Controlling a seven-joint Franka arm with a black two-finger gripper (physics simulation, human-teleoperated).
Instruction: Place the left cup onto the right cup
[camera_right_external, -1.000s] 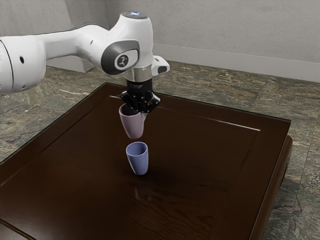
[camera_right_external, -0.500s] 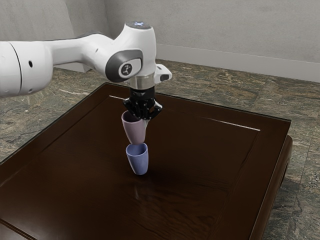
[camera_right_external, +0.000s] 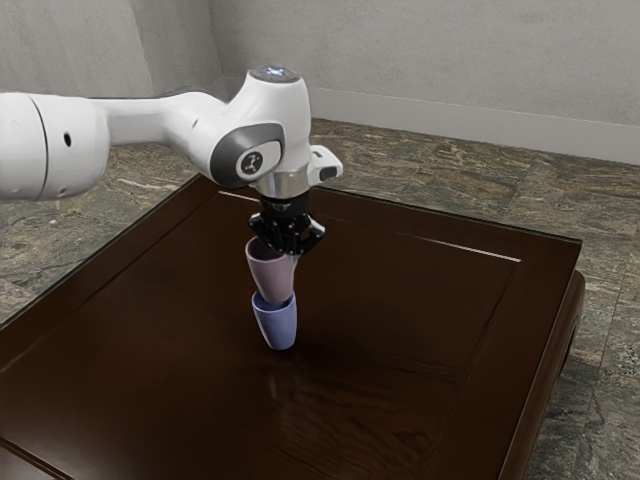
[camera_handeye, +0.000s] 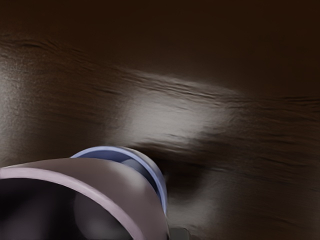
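The pink cup (camera_right_external: 268, 272) sits with its lower part sunk into the mouth of the blue cup (camera_right_external: 277, 325), while its upper half and open rim stand clear above the blue rim. It leans a little, with its mouth tipped toward 11 o'clock in the exterior view. My end effector (camera_right_external: 286, 243) pinches the pink cup at the rim, on the 1 o'clock side of its mouth, with the black fingers closed on the wall. The blue cup stands on the dark wooden desk (camera_right_external: 420, 340), a little toward 9 o'clock from the desk's middle and well away from every edge.

From my wrist, the pink cup (camera_handeye: 100, 185) looms just under my hand. A crescent of the blue rim (camera_handeye: 150, 167) peeks out around it, and a pale sheen lies on the desk (camera_handeye: 175, 110) beyond.

My white arm (camera_right_external: 150, 125) reaches in from 10 o'clock in the exterior view. A marbled stone floor (camera_right_external: 470, 180) surrounds the desk, with a grey wall (camera_right_external: 450, 50) at 12 o'clock.
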